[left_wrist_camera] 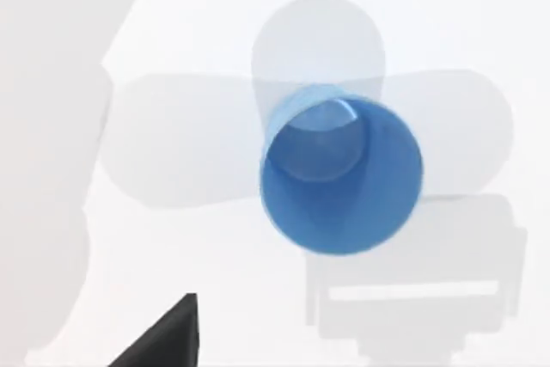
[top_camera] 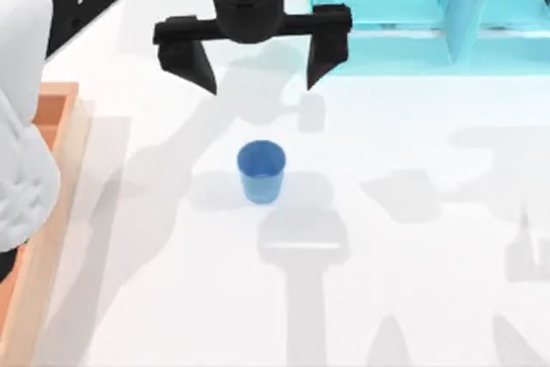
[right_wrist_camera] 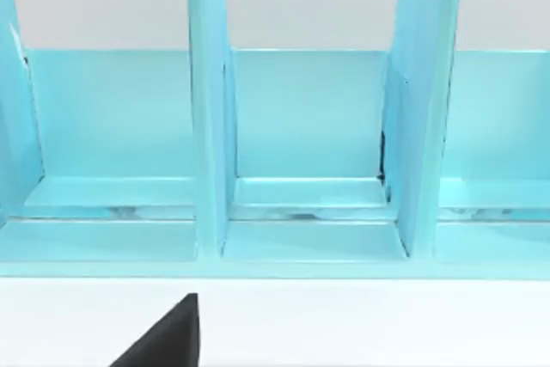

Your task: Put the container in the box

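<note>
Blue tumbler: the small matte blue cup-shaped container [top_camera: 260,172] stood upright mid-table, rim up.
Left gripper [top_camera: 258,70]: fingers spread wide, empty, poised above and just beyond it.
Wooden box [top_camera: 53,118]: orange-brown tray at the table's left edge.

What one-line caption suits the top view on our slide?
Open left hand hovers over the upright blue container on the white table, wooden box at left.

Top view overhead, left wrist view close above the container [left_wrist_camera: 341,180], right wrist view facing the shelf unit [right_wrist_camera: 301,152]
</note>
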{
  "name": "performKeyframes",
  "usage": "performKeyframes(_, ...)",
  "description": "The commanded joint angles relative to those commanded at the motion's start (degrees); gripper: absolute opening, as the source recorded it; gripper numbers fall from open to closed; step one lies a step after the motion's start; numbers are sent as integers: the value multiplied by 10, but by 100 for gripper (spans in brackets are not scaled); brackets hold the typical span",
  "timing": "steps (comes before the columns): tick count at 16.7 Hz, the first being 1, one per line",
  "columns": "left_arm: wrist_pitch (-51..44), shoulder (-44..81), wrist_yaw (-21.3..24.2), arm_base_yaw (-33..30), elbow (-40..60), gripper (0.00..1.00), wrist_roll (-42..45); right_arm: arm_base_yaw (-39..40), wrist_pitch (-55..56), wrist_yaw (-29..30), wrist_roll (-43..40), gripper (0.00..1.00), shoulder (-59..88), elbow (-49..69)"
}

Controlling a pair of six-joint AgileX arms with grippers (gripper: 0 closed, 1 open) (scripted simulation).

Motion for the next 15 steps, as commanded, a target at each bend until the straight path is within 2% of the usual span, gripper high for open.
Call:
performKeyframes(3,-53,85,0,-21,86,100,-22,0,0,0,0,100,0,0)
performKeyframes(6,-76,123,0,-30,124,100,-31,0,0,0,0,100,0,0)
performKeyframes(12,-73,123,0,-27,121,100,-30,0,0,0,0,100,0,0)
performKeyframes(15,-34,119,0,-28,80,100,-29,0,0,0,0,100,0,0)
